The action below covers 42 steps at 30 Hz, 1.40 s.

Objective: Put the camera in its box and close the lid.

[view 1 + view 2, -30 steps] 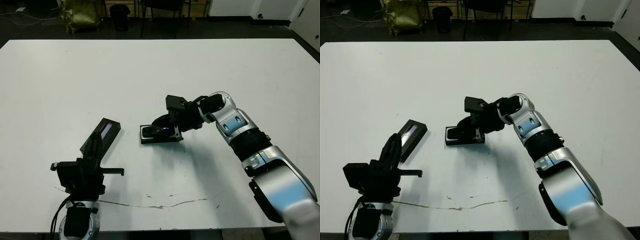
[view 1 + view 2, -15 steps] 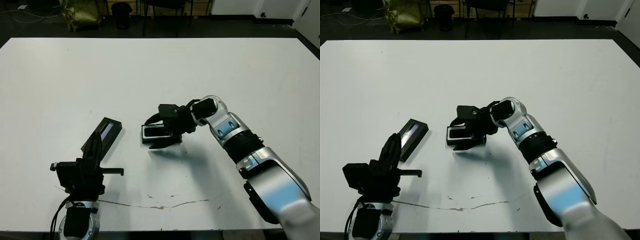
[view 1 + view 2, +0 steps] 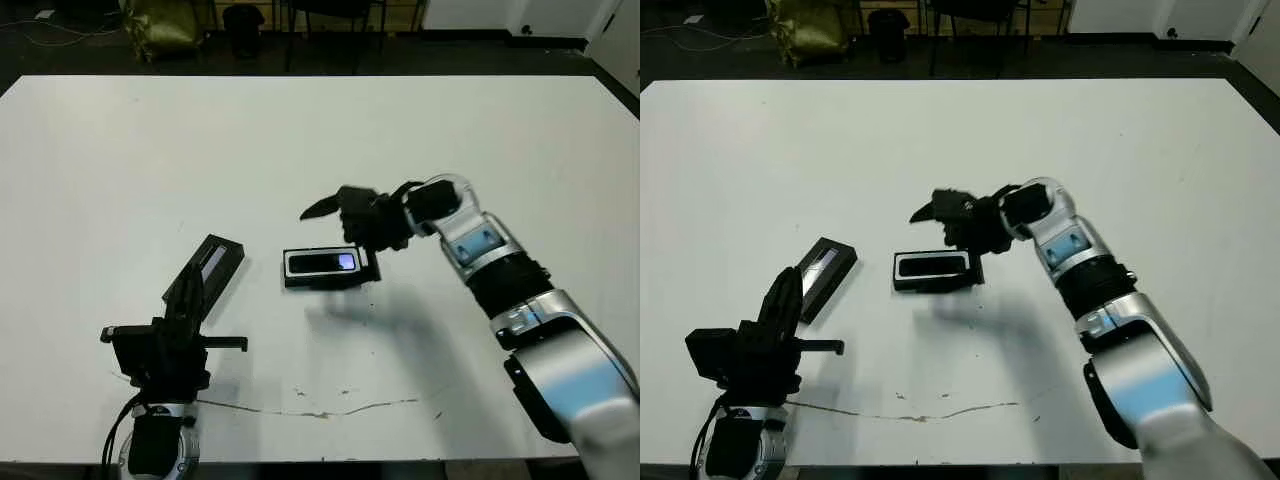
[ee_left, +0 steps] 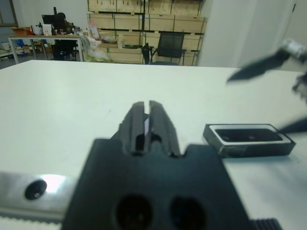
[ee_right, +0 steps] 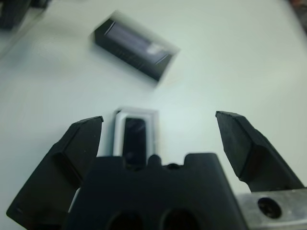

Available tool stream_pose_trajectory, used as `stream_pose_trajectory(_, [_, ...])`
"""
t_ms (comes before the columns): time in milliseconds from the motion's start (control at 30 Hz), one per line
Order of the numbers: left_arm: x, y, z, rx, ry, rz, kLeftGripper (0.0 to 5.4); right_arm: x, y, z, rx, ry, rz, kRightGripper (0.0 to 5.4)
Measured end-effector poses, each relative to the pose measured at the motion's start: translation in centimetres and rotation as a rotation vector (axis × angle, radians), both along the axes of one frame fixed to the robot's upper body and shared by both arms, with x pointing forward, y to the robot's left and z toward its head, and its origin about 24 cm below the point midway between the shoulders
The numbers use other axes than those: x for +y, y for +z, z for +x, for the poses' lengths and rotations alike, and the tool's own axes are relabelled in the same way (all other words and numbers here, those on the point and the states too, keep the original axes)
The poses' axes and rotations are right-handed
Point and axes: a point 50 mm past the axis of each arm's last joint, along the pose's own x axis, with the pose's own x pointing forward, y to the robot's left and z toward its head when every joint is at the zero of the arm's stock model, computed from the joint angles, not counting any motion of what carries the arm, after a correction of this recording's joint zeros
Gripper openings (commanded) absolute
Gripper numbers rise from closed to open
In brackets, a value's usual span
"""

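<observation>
Right wrist view blurs the lid [image 5: 135, 51]; right jaws apart above the camera [image 5: 135, 136], left jaws together.

The white bench [image 3: 320, 130] carries the box [image 3: 325, 267], open near its middle, and the lid [image 3: 218, 262] to its left.

Camera [image 3: 320, 263] lies inside box [image 3: 326, 279], near desk [image 3: 320, 130] centre. Lid [image 3: 219, 263] lies on desk, left of box, apart from it. Right gripper [image 3: 345, 228] hangs behind box; left gripper [image 3: 186, 293] sits beside lid's near end.
</observation>
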Motion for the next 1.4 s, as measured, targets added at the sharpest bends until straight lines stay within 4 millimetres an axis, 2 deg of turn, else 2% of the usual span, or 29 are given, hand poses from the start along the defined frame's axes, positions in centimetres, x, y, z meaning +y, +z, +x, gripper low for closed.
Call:
stream_pose_trajectory(67, [0.0,0.0,0.0,0.001,0.001,-0.001,0.0,-0.6,1.3,0.0,-0.043,-0.104,0.105,5.18])
stream_pose_trajectory(167, [0.0,0.0,0.0,0.006,0.003,-0.002,0.0,-1.8,2.6,-0.6,-0.141,-0.267,0.249,4.56])
stream_pose_trajectory(300, [0.0,0.1,0.0,0.003,0.004,0.004,0.0,-3.4,2.2,-2.0,-0.155,-0.436,0.354,3.62])
stream_pose_trajectory(433, [0.2,0.1,0.0,0.003,0.01,0.013,0.0,-5.0,0.6,-3.6,-0.11,-0.554,0.419,2.7])
stream_pose_trajectory(600, [0.5,0.3,0.1,0.009,0.022,0.017,0.0,-7.1,-2.6,-6.1,-0.033,-0.7,0.476,1.56])
stream_pose_trajectory(833, [0.8,0.5,0.1,0.0,0.029,0.017,0.0,-7.9,-6.5,-9.7,0.047,-0.781,0.566,0.01])
stream_pose_trajectory(1067, [1.2,0.7,0.1,-0.012,0.042,0.026,0.0,-6.9,-9.0,-11.5,0.135,-0.841,0.707,0.01])
stream_pose_trajectory(1400, [3.7,2.2,-0.3,-0.006,-0.011,0.115,0.0,-6.4,-10.0,-12.1,0.17,-0.968,0.779,0.01])
